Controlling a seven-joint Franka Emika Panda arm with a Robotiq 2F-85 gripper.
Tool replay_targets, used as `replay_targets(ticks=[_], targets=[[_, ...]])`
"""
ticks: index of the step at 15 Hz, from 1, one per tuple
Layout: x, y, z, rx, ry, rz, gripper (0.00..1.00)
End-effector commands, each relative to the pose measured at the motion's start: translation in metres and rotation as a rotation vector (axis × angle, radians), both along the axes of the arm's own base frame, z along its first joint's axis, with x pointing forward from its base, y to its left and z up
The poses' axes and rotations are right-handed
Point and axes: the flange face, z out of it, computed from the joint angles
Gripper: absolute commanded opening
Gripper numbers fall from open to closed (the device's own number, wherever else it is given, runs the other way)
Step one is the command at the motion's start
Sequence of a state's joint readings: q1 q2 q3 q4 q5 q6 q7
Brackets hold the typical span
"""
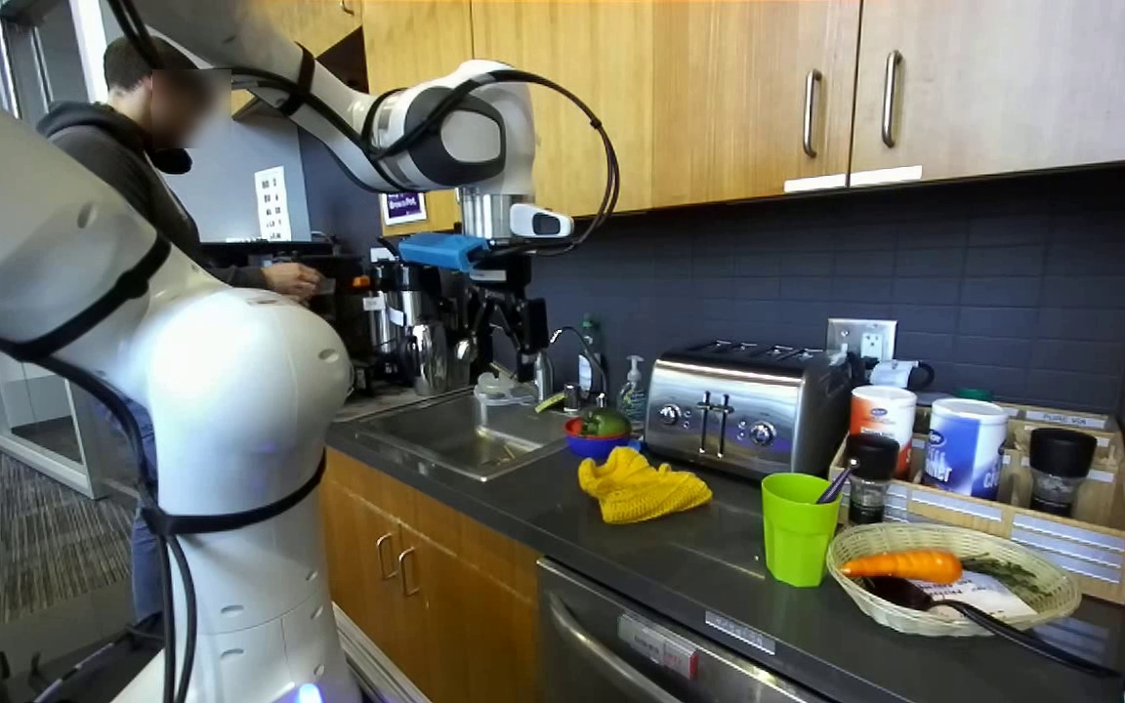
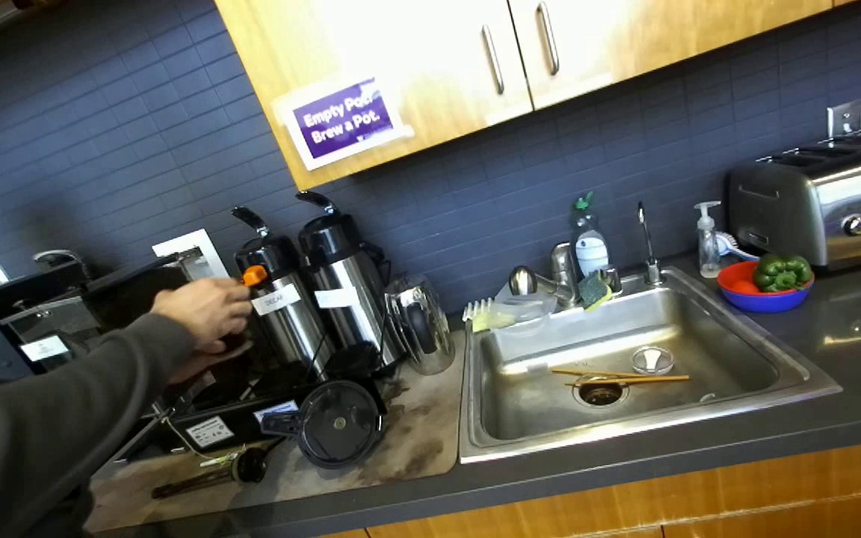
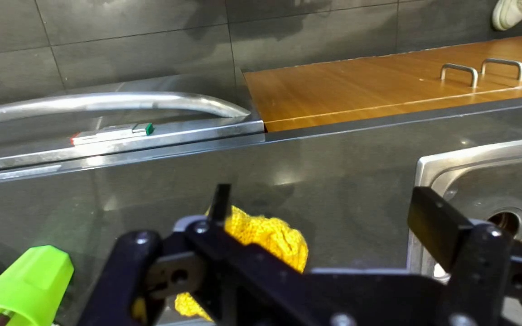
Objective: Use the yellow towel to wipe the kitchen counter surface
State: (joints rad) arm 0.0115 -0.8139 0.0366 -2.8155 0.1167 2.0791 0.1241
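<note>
While the pincer (image 3: 324, 213) hangs high above the table (image 1: 680, 561) with its two fingers (image 3: 437, 228) wide apart, the yellow towel (image 1: 643, 485) lies crumpled on that dark surface, partly hidden behind the pincer in the wrist view. On the far side of the towel stands a steel toaster (image 1: 743, 410). To the left, between the toaster and the sink (image 2: 528, 403), sits a blue bowl (image 2: 763, 302) holding a green pepper (image 2: 782, 274); two wooden sticks (image 2: 655, 379) lie in the sink. Right of the towel, a green cup (image 1: 800, 537) stands upright, a purple handle (image 1: 838, 482) slanting out of it. Farther right, just beside the cup, a wicker basket (image 1: 880, 603) carries an orange carrot (image 1: 904, 564), and a black utensil (image 1: 1031, 642) rests across its near rim. At the far left, in an exterior view, stands a person (image 1: 118, 176) in a dark top.
</note>
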Motion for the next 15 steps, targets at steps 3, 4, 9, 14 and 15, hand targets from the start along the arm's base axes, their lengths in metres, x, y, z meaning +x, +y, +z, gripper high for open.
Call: replay_targets(ticks=[3, 4, 9, 14, 15], targets=[[0.000, 0.000, 0.001, 0.000, 0.001, 0.000, 1.00], [0.000, 0.000, 0.001, 0.000, 0.001, 0.000, 1.00], [0.000, 0.000, 0.001, 0.000, 0.001, 0.000, 1.00], [0.013, 0.001, 0.005, 0.024, -0.082, 0.023, 1.00], [0.020, 0.000, 0.009, 0.015, -0.134, 0.029, 1.00]])
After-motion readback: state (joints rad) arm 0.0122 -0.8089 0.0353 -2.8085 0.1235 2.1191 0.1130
